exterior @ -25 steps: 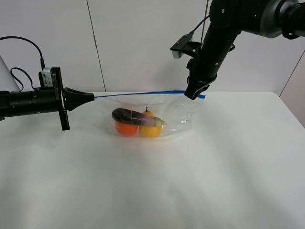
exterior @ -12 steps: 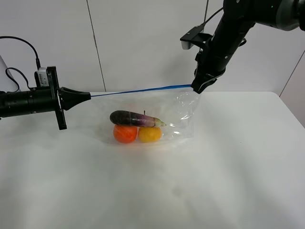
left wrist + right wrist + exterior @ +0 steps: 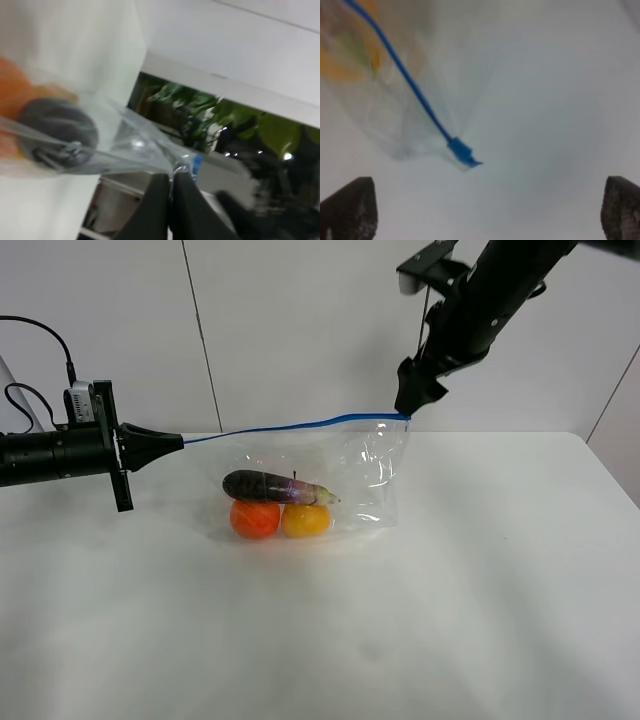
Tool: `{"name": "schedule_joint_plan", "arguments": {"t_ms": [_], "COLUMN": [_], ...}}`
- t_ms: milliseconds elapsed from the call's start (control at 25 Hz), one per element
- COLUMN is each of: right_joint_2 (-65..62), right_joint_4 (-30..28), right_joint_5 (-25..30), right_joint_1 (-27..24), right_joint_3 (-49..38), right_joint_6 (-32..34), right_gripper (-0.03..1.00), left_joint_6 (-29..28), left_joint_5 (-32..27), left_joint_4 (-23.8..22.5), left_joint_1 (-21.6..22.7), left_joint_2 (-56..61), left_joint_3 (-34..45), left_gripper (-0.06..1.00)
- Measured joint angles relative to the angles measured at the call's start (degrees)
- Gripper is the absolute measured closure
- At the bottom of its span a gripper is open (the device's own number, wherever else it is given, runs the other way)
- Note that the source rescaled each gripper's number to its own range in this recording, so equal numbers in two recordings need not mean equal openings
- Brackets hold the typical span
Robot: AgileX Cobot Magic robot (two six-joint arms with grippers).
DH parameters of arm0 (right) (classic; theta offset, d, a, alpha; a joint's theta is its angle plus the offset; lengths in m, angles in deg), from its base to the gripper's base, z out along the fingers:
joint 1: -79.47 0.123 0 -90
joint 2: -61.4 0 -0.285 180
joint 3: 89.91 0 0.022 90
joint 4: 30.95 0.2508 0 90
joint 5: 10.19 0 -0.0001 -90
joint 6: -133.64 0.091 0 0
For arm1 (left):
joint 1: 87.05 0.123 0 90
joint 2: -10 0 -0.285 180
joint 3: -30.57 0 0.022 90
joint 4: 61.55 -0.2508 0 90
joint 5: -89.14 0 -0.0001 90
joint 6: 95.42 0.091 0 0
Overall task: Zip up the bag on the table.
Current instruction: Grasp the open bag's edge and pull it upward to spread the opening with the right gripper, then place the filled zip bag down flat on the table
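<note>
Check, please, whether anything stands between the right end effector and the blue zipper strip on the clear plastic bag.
Nothing visible does. The right end effector is open, and the blue zipper strip of the clear plastic bag lies in front of it, with only the white table behind.

You are looking at a plain white table (image 3: 480, 580). A clear bag (image 3: 378, 472) is resting on it toward the back, near the middle. Its bottom is sitting on the surface, weighed down by an orange fruit (image 3: 254, 519), a yellow fruit (image 3: 306, 521) and an eggplant (image 3: 268, 486), while its blue strip (image 3: 300, 426) is hanging above the tabletop.
</note>
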Motion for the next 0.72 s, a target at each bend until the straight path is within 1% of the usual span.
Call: {"name": "schedule_joint_plan", "arguments": {"t_ms": [200, 320, 480, 560, 640, 680, 720], "right_joint_2": [-6.2, -10.1, -15.2, -17.8, -20.9, -22.4, -24.3], "right_joint_4": [0.1, 0.1, -0.4, -1.4, -2.8, -3.3, -4.1], "right_joint_5": [-0.2, 0.0, 2.3, 4.0, 4.5, 4.5, 4.6], "right_joint_1": [0.0, 0.0, 0.0, 0.0, 0.0, 0.0, 0.0], "right_joint_3": [4.5, 5.0, 5.0, 5.0, 4.9, 4.4, 4.0], "right_joint_6": [5.9, 9.5, 13.3, 15.1, 17.4, 18.4, 19.2], "right_gripper": [-0.03, -0.03, -0.03, -0.03, -0.03, -0.03, -0.03], "left_joint_6": [0.1, 0.3, 0.4, 0.4, 0.4, 0.4, 0.6], "left_joint_5": [1.1, 1.3, 1.3, 1.3, 1.3, 1.4, 1.5], "left_joint_4": [-8.4, -11.6, -16.5, -17.3, -17.6, -17.7, -17.7], "left_joint_1": [0.0, 0.0, 0.0, 0.0, 0.0, 0.0, 0.0], "left_joint_2": [0.1, 0.1, 0.1, 0.1, 0.1, 0.1, 0.1], "left_joint_3": [-0.1, -0.2, -0.2, -0.2, -0.2, -0.2, -0.2], "left_gripper": [0.94, 0.94, 0.94, 0.94, 0.90, 0.84, 0.75]}}
